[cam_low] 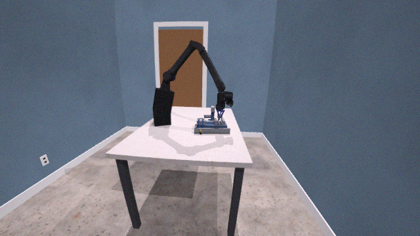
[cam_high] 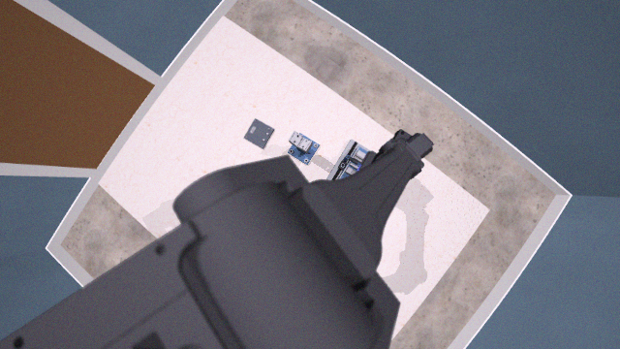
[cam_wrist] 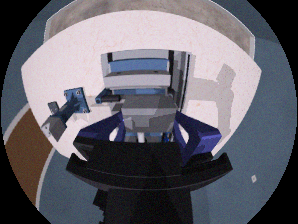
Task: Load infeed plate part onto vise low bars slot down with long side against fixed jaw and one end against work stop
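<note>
The part, a grey block [cam_wrist: 149,111], is between the two blue fingers of my gripper [cam_wrist: 149,112] [cam_low: 220,119], which is shut on it. The part's slot does not show. The vise [cam_high: 343,157] [cam_low: 213,130] [cam_wrist: 137,81] stands under the gripper, and the fingertips reach down into its right part in the exterior view. A pale jaw bar crosses beyond the part in the wrist view. The part hides the low bars and the work stop, so contact with them cannot be told. The infeed plate [cam_high: 259,133] is bare.
The V-block stand, with its blue base [cam_high: 310,153] [cam_wrist: 75,95], stands beside the vise, between it and the infeed plate. It rises behind the vise in the exterior view. A short black cylinder [cam_wrist: 111,98] juts out at the vise's left in the wrist view.
</note>
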Controlling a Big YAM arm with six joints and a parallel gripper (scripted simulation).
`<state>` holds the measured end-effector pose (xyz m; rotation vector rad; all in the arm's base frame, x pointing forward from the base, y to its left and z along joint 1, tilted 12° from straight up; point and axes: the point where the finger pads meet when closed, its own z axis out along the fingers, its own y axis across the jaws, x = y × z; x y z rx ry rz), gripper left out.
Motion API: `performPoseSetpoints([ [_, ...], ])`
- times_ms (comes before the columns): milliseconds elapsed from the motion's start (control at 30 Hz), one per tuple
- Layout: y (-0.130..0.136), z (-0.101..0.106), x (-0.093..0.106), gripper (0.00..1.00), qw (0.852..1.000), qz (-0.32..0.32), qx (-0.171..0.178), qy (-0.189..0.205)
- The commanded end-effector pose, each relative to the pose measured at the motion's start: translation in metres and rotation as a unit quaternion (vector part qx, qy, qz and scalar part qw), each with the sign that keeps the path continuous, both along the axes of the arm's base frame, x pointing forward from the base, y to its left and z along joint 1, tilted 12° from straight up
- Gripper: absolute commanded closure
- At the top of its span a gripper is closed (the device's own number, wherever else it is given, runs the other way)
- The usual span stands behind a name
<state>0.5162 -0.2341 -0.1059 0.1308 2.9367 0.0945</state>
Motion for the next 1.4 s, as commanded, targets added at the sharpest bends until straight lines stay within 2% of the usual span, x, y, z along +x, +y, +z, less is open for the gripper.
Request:
performPoseSetpoints([
  [0, -0.002, 0.001, 0.02, 1.0, 1.0, -0.002, -0.007, -0.014],
  [333, -0.003, 0.0, 0.023, 1.0, 1.0, -0.002, -0.009, -0.017],
  [567, -0.001, -0.009, 0.022, 1.0, 1.0, -0.002, -0.006, -0.013],
  [700, -0.003, -0.004, 0.024, 1.0, 1.0, -0.003, -0.009, -0.018],
  [833, -0.002, -0.011, 0.021, 1.0, 1.0, -0.003, -0.006, -0.012],
  [900, -0.002, -0.011, 0.021, 1.0, 1.0, -0.003, -0.006, -0.012],
  [933, -0.003, -0.003, 0.025, 1.0, 1.0, -0.003, -0.009, -0.019],
  [1367, -0.002, -0.006, 0.023, 1.0, 1.0, -0.003, -0.008, -0.015],
])
